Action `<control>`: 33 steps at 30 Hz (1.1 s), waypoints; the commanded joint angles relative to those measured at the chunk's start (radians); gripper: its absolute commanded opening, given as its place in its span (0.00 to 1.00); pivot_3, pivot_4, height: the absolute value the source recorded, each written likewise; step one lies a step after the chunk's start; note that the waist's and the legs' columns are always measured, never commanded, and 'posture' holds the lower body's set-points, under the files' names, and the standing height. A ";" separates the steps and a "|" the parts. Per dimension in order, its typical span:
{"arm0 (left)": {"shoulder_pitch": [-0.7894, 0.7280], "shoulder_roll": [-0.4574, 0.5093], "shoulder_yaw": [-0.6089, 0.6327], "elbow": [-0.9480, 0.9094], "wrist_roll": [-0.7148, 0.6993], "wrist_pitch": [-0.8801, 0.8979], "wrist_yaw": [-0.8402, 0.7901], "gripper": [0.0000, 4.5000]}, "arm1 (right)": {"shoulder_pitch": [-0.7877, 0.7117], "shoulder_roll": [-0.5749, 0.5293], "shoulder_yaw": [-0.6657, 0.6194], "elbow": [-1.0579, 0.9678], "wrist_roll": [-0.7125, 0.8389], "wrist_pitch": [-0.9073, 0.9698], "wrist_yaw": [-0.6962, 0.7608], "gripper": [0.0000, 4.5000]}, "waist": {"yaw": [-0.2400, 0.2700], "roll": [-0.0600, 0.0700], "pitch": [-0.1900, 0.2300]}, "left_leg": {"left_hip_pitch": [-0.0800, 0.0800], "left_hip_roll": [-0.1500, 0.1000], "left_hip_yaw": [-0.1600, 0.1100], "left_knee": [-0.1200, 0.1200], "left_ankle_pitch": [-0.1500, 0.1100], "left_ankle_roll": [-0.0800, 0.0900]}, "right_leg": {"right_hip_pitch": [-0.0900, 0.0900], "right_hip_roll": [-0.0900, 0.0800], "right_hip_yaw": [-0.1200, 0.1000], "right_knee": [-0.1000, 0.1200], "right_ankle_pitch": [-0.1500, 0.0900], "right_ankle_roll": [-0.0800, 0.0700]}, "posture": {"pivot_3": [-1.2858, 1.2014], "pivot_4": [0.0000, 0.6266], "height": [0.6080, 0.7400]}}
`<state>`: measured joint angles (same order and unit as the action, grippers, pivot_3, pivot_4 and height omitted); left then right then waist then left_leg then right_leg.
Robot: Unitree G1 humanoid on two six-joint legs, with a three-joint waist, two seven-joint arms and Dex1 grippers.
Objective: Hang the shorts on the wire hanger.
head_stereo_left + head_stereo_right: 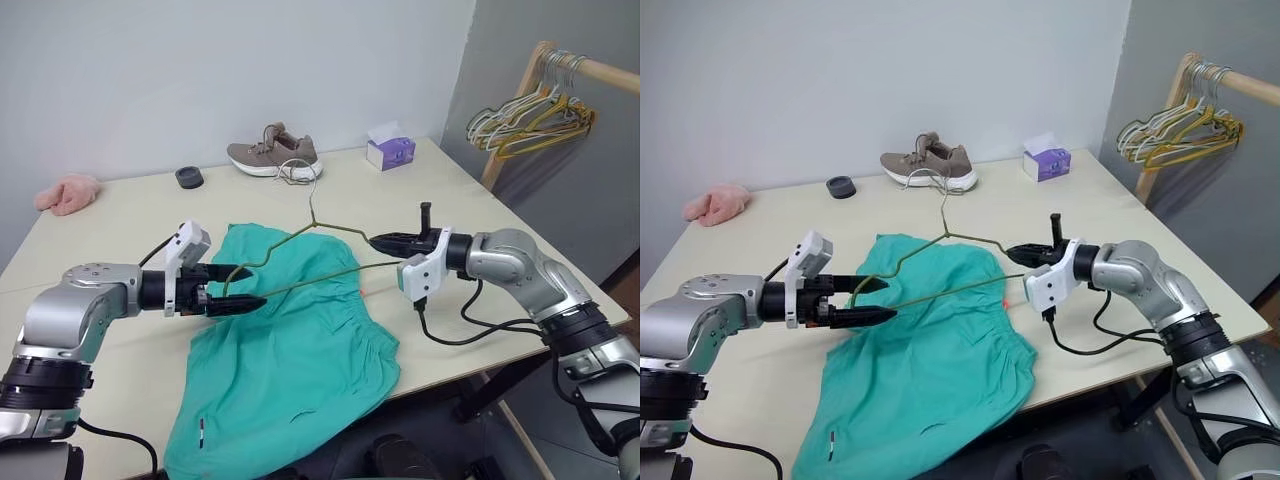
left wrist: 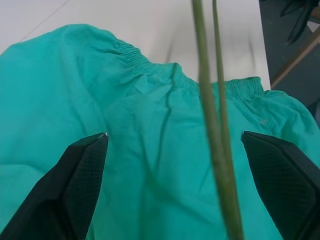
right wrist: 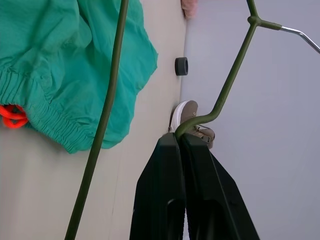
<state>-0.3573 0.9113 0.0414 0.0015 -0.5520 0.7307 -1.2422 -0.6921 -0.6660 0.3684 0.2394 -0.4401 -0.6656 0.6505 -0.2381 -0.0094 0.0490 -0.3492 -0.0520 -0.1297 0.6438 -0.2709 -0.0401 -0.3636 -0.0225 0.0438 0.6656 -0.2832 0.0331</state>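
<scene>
- Right gripper [image 1: 378, 240]: we see its fingers pressed together, pinching one shoulder of the wire hanger [image 1: 300, 262] and holding it up above the table [image 1: 140, 215].
- Left gripper [image 1: 244, 286]: we see its fingers spread wide around the hanger's other corner, with the wire passing between them; we cannot tell whether they touch it.
- We find the shorts [image 1: 285, 365] lying flat on the table below the hanger, the elastic waistband towards the right gripper and one leg hanging over the near edge.
- Farther back on the table we see a shoe [image 1: 272, 152], a tissue box [image 1: 390, 150], a small black ring [image 1: 189, 177] and a pink cloth [image 1: 68, 192].
- Beyond the table's right side, we note spare hangers [image 1: 530, 115] on a wooden rail.
</scene>
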 commanded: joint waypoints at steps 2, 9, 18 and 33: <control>0.005 -0.004 0.008 -0.041 -0.029 0.021 -0.017 0.73 | -0.030 0.007 -0.027 -0.031 0.035 -0.014 -0.002 0.00 | -0.002 0.000 0.000 | 0.000 0.000 0.000 0.000 0.000 0.000 | 0.000 0.000 0.000 0.000 0.000 0.000 | 0.42 0.00 1.00; 0.024 0.000 0.001 -0.065 -0.024 0.021 -0.018 0.23 | -0.033 0.017 -0.026 -0.034 0.041 -0.016 -0.002 0.00 | -0.008 0.000 0.000 | 0.000 0.000 0.000 0.000 0.000 0.000 | 0.000 0.000 0.000 0.001 0.000 0.000 | 0.42 0.00 1.00; 0.031 -0.005 0.007 -0.080 -0.028 0.024 -0.007 0.00 | -0.006 0.023 -0.007 -0.058 0.078 -0.049 0.024 0.00 | -0.008 0.000 0.000 | 0.000 0.000 0.000 0.000 0.000 0.000 | 0.000 0.000 0.000 0.001 0.000 0.000 | 0.42 0.00 1.00; 0.064 0.002 -0.007 -0.115 0.020 -0.039 0.019 0.00 | 0.127 -0.064 -0.108 -0.241 0.433 0.378 0.277 0.95 | -0.004 0.000 0.000 | 0.001 0.000 -0.001 0.001 0.000 0.000 | 0.001 0.000 0.000 0.001 0.000 0.000 | 0.41 0.00 1.00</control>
<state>-0.2861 0.9057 0.0306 -0.0882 -0.5424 0.7237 -1.2283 -0.5597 -0.7108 0.3181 0.0442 -0.0682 -0.3786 0.8998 -0.2424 -0.0095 0.0488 -0.3488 -0.0517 -0.1303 0.6445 -0.2709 -0.0400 -0.3628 -0.0226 0.0434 0.6664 -0.2832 0.0331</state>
